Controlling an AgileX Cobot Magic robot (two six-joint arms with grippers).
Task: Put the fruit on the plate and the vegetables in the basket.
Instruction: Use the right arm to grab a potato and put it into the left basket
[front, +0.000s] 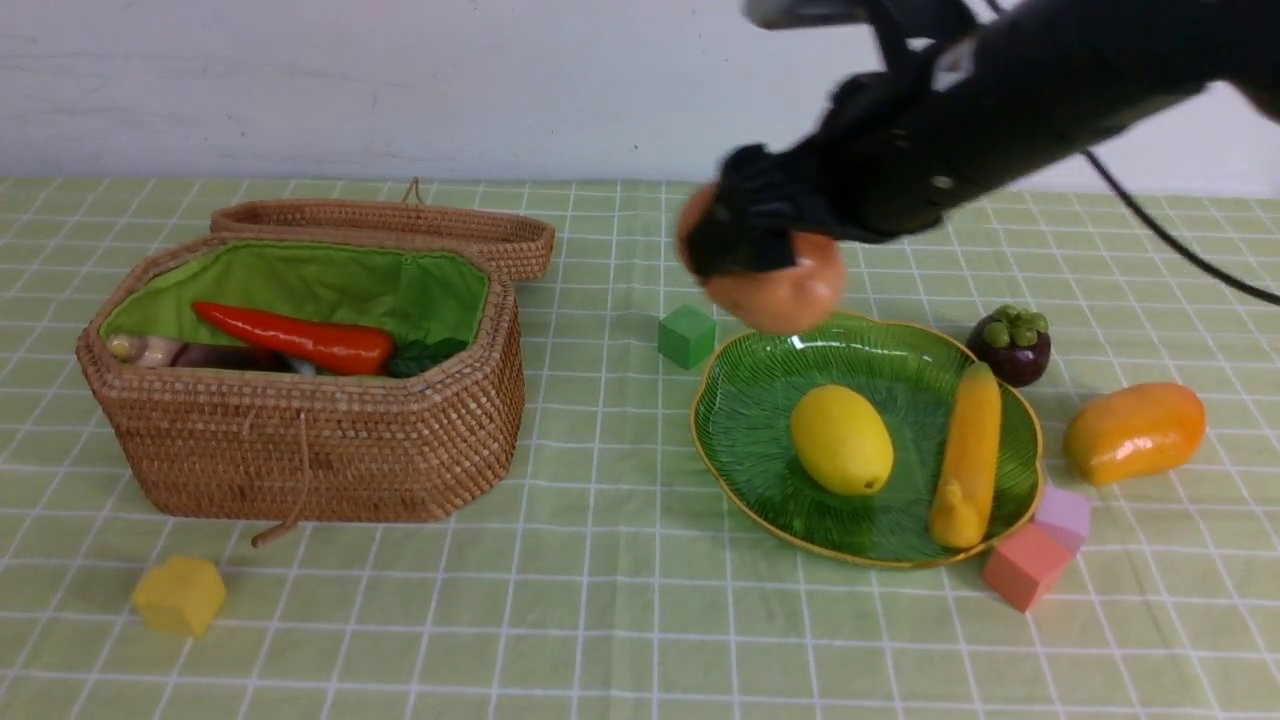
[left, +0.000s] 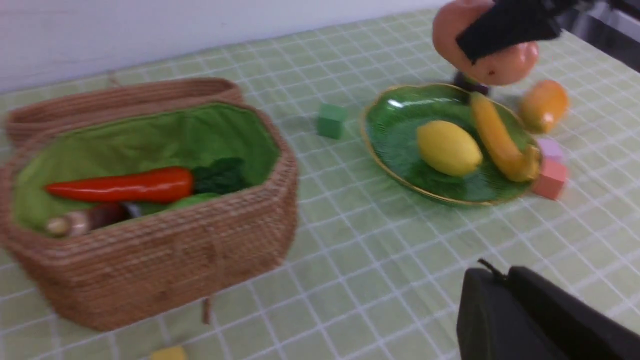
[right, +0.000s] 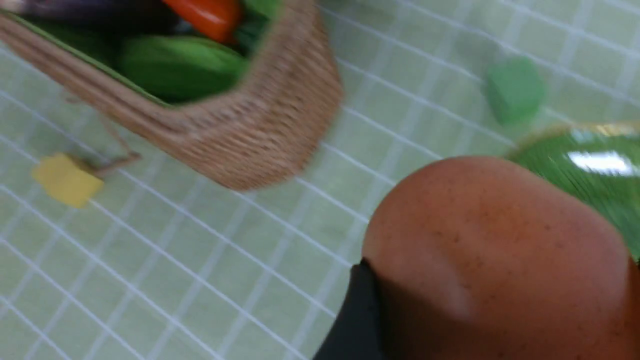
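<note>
Right gripper (front: 752, 250) clamps the potato (front: 790, 295) at the plate's (front: 760, 440) eleven o'clock. Its wrist camera shows the basket's (right: 260, 130) gourd (right: 180, 65), hidden out front; left gripper (left: 505, 310): can't tell.

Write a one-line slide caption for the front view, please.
Right jaws hold a potato aloft near a green plate bearing lemon and banana; the open basket sits left.

Lighting is bright, diffuse and overhead, casting only soft shadows beside the basket (front: 320, 440) and plate (front: 745, 425), with a white glare spot on its glass; motion blur smears the right arm (front: 1000, 110) in the front view and the potato (right: 500, 240) in the right wrist view.
</note>
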